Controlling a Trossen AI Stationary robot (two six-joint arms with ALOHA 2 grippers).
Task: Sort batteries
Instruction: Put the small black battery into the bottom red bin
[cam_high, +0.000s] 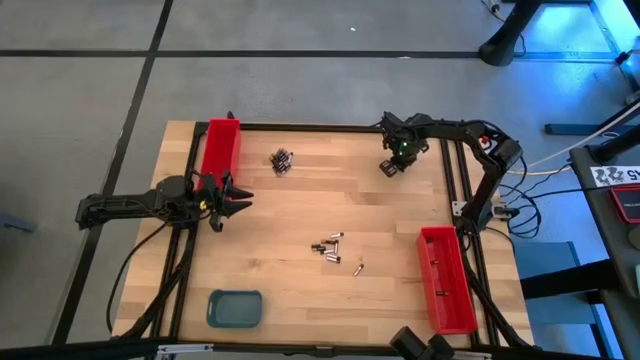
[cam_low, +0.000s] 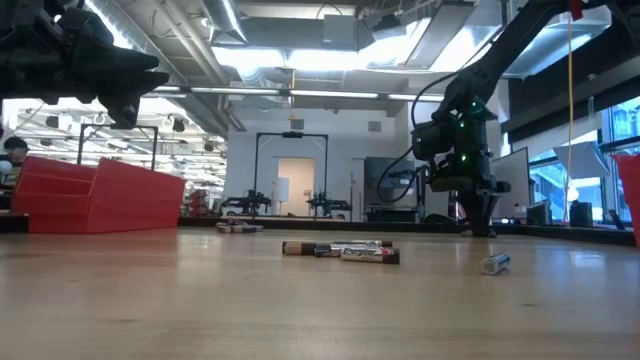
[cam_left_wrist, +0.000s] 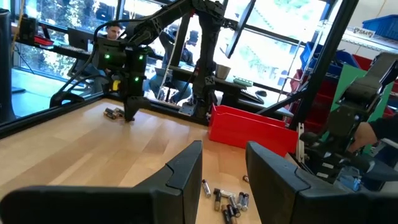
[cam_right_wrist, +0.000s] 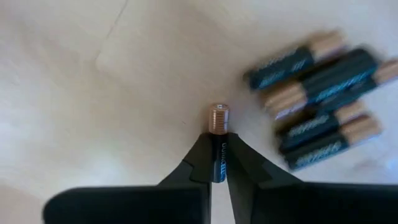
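Evidently the right gripper is pinching one battery lengthwise beside a small cluster, presumably to carry it toward a red tray, while the left gripper waits spread above the table.

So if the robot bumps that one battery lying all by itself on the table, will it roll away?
Probably yes. The lone battery is a smooth round cylinder lying on its side on the flat wooden table, so a sideways nudge would likely roll it. It looks hard and stiff, so it shouldn't bend or squash.
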